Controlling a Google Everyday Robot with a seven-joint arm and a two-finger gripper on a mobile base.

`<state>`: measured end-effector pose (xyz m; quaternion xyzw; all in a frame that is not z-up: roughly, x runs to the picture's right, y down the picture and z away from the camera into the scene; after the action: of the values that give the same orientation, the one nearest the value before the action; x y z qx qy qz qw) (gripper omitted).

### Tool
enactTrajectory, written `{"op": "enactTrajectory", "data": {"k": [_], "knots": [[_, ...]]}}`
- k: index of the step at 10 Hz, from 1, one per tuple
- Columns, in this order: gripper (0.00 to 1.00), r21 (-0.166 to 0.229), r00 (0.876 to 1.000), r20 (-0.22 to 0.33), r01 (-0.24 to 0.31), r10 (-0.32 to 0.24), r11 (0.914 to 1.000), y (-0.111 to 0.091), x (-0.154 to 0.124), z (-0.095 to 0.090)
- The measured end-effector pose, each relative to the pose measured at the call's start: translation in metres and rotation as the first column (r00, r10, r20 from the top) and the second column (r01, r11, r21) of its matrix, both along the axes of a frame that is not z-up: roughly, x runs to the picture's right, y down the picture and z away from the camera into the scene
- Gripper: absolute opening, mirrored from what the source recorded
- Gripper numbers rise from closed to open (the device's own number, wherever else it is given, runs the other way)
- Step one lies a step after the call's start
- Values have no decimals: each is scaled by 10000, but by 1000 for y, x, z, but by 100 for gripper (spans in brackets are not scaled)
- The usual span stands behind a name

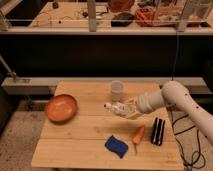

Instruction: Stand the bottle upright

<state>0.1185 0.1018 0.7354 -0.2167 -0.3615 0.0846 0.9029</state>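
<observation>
The small clear bottle is held on its side above the wooden table, white cap pointing left, just in front of the translucent cup. My gripper reaches in from the right well above the table and is at the bottle's base end, holding it. The white arm extends from the right edge of the table.
An orange bowl sits at the table's left. A blue sponge, a carrot and a black ribbed object lie in front of the gripper. A dark counter and railing stand behind the table.
</observation>
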Motion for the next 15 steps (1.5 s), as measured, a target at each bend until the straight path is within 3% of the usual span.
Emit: {"op": "enactTrajectory", "data": {"k": [15], "knots": [[3, -87, 9906, 1137, -756, 761, 9971, -3, -18, 3]]}}
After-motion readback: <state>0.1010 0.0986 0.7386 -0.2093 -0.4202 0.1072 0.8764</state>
